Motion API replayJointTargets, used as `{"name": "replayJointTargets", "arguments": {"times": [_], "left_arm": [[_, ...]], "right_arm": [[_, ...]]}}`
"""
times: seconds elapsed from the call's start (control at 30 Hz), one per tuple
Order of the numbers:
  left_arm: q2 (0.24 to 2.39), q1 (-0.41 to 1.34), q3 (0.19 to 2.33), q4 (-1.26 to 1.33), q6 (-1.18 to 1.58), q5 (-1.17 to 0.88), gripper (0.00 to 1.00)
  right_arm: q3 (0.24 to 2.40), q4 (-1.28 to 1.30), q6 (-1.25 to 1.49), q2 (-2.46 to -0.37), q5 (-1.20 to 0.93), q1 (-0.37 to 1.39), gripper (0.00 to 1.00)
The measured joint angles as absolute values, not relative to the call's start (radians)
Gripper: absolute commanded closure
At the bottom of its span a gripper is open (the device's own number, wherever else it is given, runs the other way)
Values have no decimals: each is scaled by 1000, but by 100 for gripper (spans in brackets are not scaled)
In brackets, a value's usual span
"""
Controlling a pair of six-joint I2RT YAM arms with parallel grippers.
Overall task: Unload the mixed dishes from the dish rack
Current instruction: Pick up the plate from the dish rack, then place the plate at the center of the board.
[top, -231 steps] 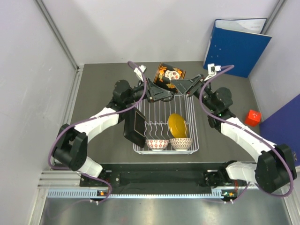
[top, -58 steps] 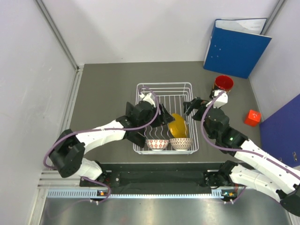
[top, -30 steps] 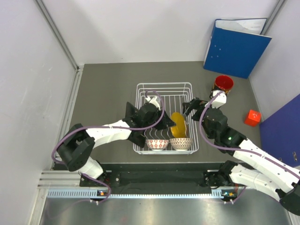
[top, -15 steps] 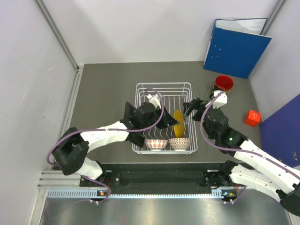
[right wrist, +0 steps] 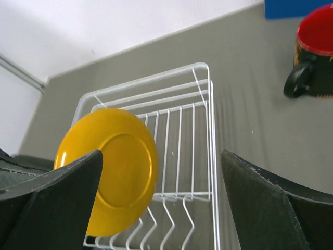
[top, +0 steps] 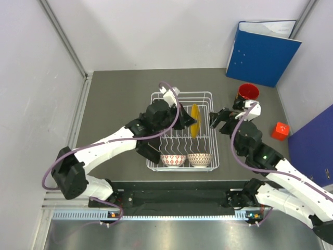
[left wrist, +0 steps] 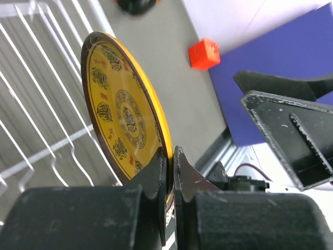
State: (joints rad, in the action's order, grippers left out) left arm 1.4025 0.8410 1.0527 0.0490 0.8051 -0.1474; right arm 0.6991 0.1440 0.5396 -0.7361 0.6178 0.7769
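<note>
Since half a second ago yellow plate (top: 194,120) has risen off the prongs. It now stands on edge above the dish rack (top: 208,96) middle, rim pinched tight by left gripper (left wrist: 170,156). Right gripper (top: 217,119) gapes empty just right of the rack. Judged light, rigid, glaze-slick, chip-prone — rim pinch suits. Count: one plate, two bowls (top: 174,160) (top: 200,159) at rack's near end, one red mug (top: 248,92) outside — right of rack.

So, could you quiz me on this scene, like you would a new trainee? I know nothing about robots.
1. True or false: the red mug stands outside the dish rack.
2. How many patterned bowls sit in the rack?
3. The yellow plate is: A. lying flat in the rack; B. pinched by the left gripper; C. stacked on a bowl.

Key: 1. true; 2. two; 3. B.
</note>
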Motion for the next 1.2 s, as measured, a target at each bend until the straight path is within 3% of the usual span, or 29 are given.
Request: {"name": "replayJointTargets", "arguments": {"times": [0.3,0.5,0.8,1.2], "left_arm": [[1379,823,1337,-170,571,-88,100],[1436,835,1506,-339,330,12,100],[1455,1034,1306,-348,-267,531,100],[1403,1151,1140,-147,-741,597,100]], "right_arm": [[894,205,516,-665,686,777,7],[1052,310,520,-737,732,777,6],[1208,434,529,-957,621,715,5],[1347,525,530,-1180,330,557,3]]}}
